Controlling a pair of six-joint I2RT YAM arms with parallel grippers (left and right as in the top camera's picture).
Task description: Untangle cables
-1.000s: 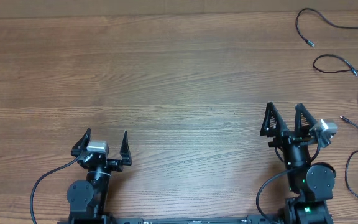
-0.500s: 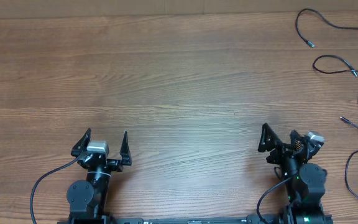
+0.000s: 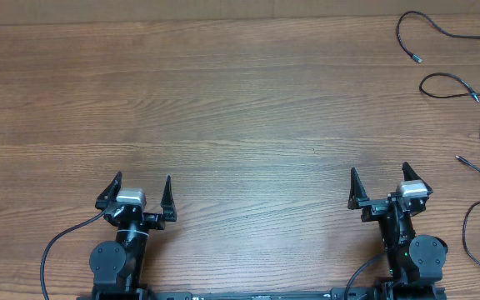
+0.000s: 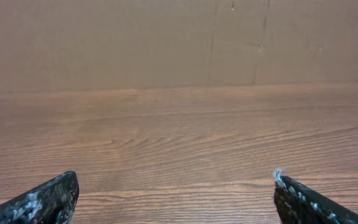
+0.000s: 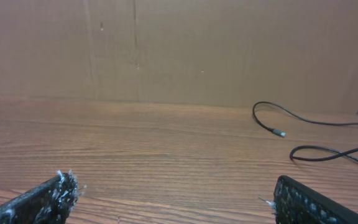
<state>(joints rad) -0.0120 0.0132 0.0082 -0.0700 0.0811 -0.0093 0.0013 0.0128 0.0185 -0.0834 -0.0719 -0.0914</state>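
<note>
Spanning wood-grain worktop (image 3: 223,108), brown cardboard backdrop (image 4: 135,43) behind; cables (image 3: 416,57) lie along the right edge. Left gripper (image 3: 142,179) and right gripper (image 3: 379,169) are both released, empty.

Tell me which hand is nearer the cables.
Right. The right hand sits just left of the cables; the left hand is much farther left of them.

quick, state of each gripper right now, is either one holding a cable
left gripper: open, holding nothing
right gripper: open, holding nothing
</note>
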